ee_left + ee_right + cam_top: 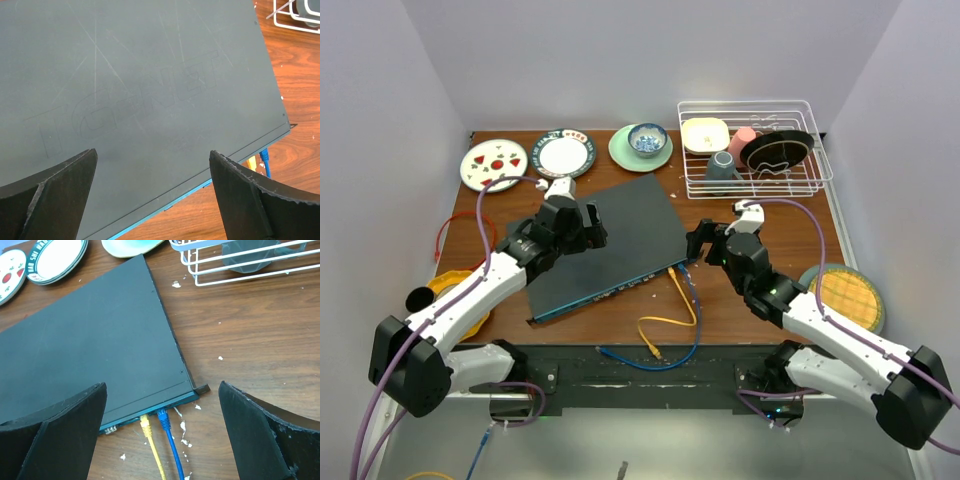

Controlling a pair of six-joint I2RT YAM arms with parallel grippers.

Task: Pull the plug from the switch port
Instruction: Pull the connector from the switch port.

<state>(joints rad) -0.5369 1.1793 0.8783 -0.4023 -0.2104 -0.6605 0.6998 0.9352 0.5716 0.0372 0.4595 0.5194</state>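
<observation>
The switch (610, 240) is a broad flat black box lying askew mid-table, its bluish port side facing the near right. It also shows in the left wrist view (140, 90) and the right wrist view (90, 350). A yellow plug (145, 426) and a blue plug (163, 418) sit in adjacent ports near the right corner, their cables (675, 310) trailing to the table's front. My left gripper (582, 222) is open over the switch's top. My right gripper (700, 245) is open, just right of the switch's corner, above the plugs.
A white wire rack (752, 145) with cups and bowls stands at the back right. Plates (563, 153) and a green dish with a bowl (641, 146) line the back edge. A yellow waffle plate (848, 295) lies at right, a yellow plate (455, 290) at left.
</observation>
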